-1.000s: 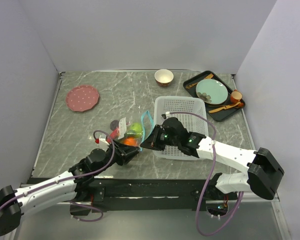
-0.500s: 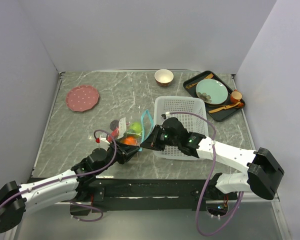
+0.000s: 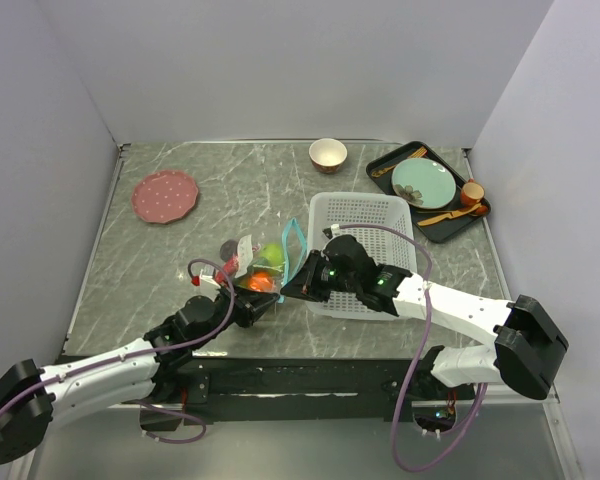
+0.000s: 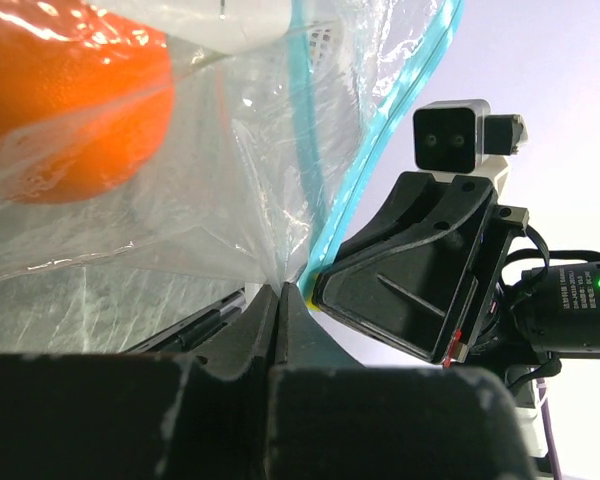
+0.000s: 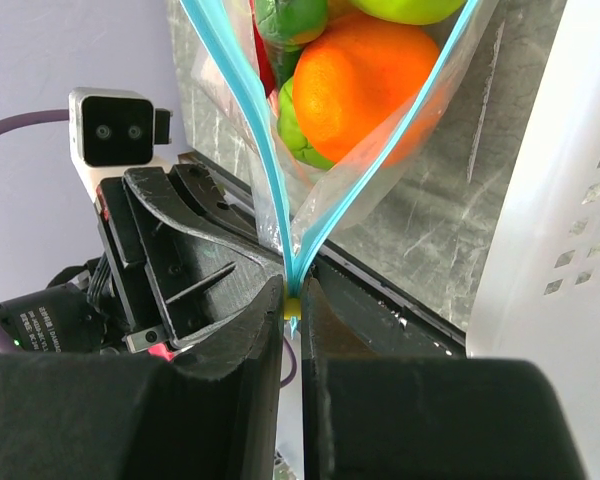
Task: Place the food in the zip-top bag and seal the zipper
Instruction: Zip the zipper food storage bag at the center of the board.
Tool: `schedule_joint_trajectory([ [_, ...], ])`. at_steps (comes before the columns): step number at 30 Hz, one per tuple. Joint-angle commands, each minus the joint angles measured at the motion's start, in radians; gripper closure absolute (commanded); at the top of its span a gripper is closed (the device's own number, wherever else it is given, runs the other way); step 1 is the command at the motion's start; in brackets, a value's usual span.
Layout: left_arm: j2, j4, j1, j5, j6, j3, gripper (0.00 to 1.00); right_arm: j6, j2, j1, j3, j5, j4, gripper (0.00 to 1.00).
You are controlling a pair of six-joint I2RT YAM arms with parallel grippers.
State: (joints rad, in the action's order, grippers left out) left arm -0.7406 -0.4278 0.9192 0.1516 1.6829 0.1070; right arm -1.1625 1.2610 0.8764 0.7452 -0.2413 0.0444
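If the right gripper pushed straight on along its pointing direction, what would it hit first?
The zip-top bag, whose zipper the right gripper pinches; just beyond, probably the orange inside. The left gripper sits off to one side.

orange [image 4: 65, 110] cropped, zipper [image 5: 242, 130] ends cut off

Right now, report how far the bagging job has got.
Done: food sits inside the zip-top bag. In hand: the left tool is shut on the bag's corner, the right tool on the end of the zipper. Left: its two strips gape apart, so sealing remains.
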Motion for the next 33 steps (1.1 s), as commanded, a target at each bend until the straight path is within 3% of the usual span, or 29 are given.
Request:
schedule_joint_trajectory([
  [1,0.024,-0.006,0.003,0.026,-0.048,0.039,0.99,0.003,-0.014,-0.004,0.0,-0.001,-0.026,0.92],
  [33,0.139,0.076,0.003,-0.029,-0.048,-0.035,0.99,0.037,-0.003,-0.105,0.06,0.022,-0.009,0.88],
])
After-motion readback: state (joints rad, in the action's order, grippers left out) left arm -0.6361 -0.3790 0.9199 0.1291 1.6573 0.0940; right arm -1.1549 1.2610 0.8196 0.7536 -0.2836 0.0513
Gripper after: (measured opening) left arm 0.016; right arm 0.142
